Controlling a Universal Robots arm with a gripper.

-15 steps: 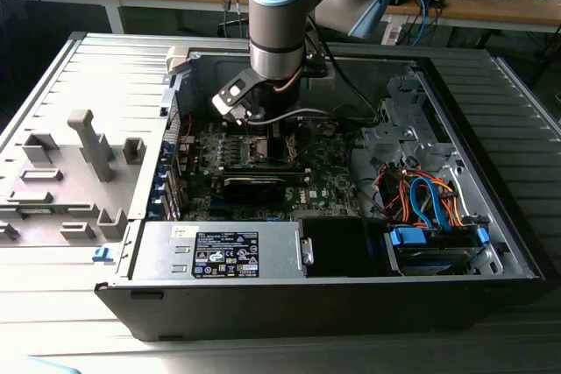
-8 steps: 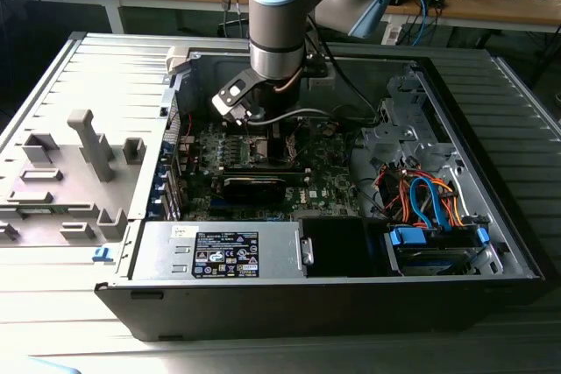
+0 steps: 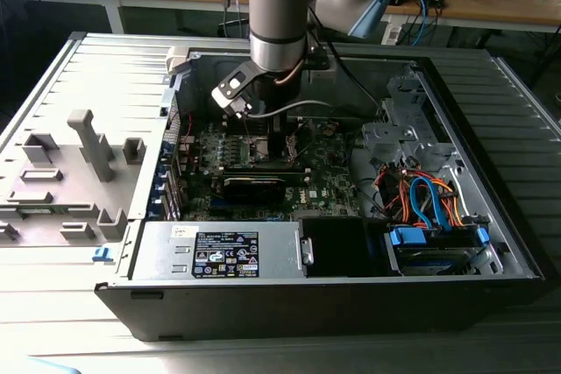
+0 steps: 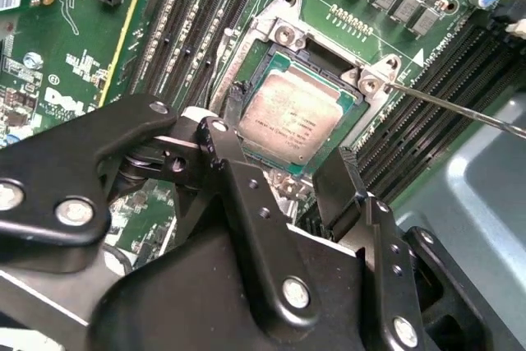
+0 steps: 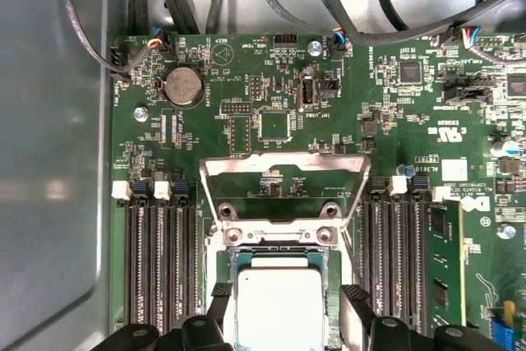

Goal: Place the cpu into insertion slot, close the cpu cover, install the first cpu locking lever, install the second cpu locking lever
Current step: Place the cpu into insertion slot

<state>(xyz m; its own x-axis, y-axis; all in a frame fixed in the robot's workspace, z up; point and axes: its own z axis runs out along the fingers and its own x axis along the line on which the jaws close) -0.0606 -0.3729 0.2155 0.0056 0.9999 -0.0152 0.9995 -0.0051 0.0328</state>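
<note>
Arm: reaches down into the open case (image 3: 491,172), toward its far side, gripper low over the board (image 3: 333,190).
Gripper (image 5: 287,293): fingers (image 5: 220,292) spread, one on each side of the cpu; whether they touch it cannot be told.
Cpu (image 4: 292,117): flat in the slot, grey top up, between the two fingers in both wrist views.
Slot (image 4: 325,59): on the green board, with rows of black memory sockets along both sides.
Cover (image 5: 283,162): swung open, off the cpu, hinged edge just beside the slot.
Lever (image 4: 460,113): thin wire rod, unlatched, running out from a slot corner above the memory sockets.
</note>
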